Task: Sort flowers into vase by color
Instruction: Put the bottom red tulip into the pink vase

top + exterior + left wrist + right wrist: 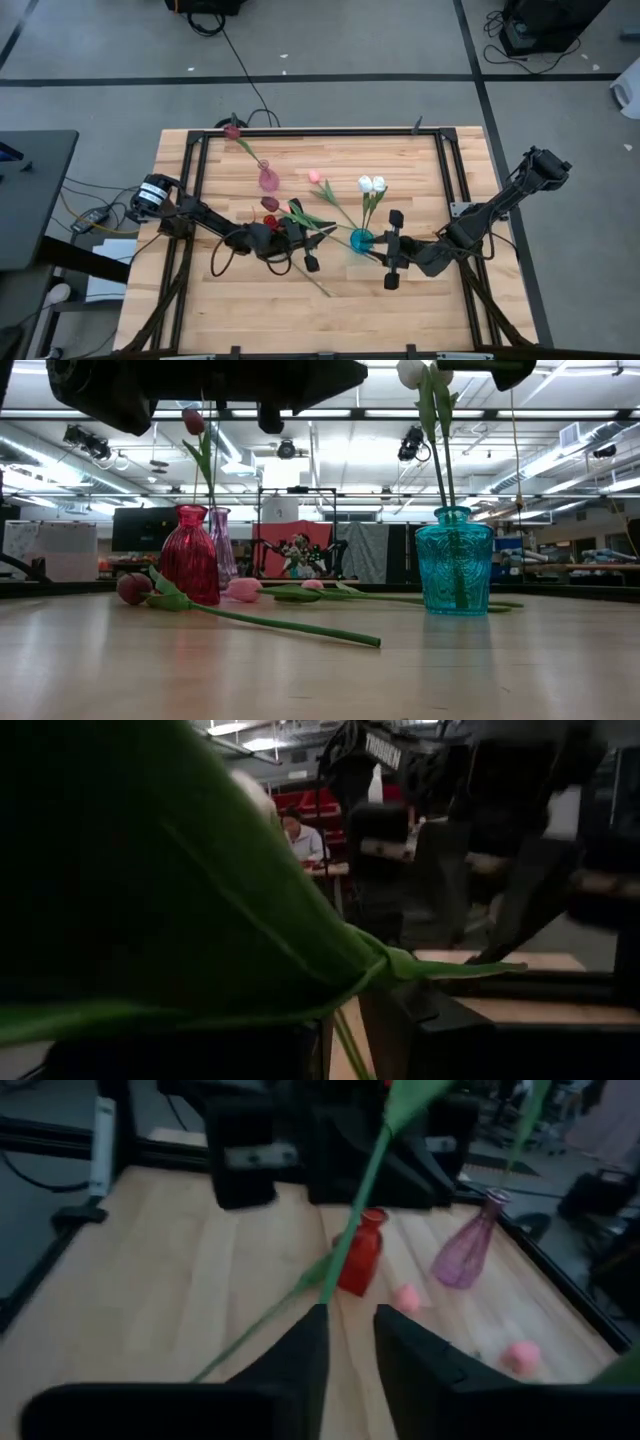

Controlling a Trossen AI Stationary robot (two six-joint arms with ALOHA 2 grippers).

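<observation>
My left gripper (303, 238) hangs above the table's middle, shut on a maroon tulip (325, 231). The tulip's broad leaf (200, 920) fills the left wrist view and its head is hidden. My right gripper (390, 248) is open, raised beside the teal vase (361, 240). Its fingertips (350, 1320) face the held stem (365, 1190), and I see no touch. Two white tulips (371, 184) stand in the teal vase (455, 560). A maroon one (193, 420) stands in the purple vase (222, 540). Another tulip (280, 625) lies flat on the table. My left gripper pinches the tulip's stem (345, 1038) just beyond the broad leaf; the stem runs through the narrow gap between the two fingers. The fingers come level from the table's left. The flower is lifted clear, and its free stem end (335, 228) points toward the right gripper.
A red vase (190, 555) stands in front of the purple vase (465, 1250), left of centre. Pink tulip heads (243, 588) (520, 1355) lie on the wood behind it and behind the teal vase. A black frame (300, 131) rims the table. The near part of the table is bare wood.
</observation>
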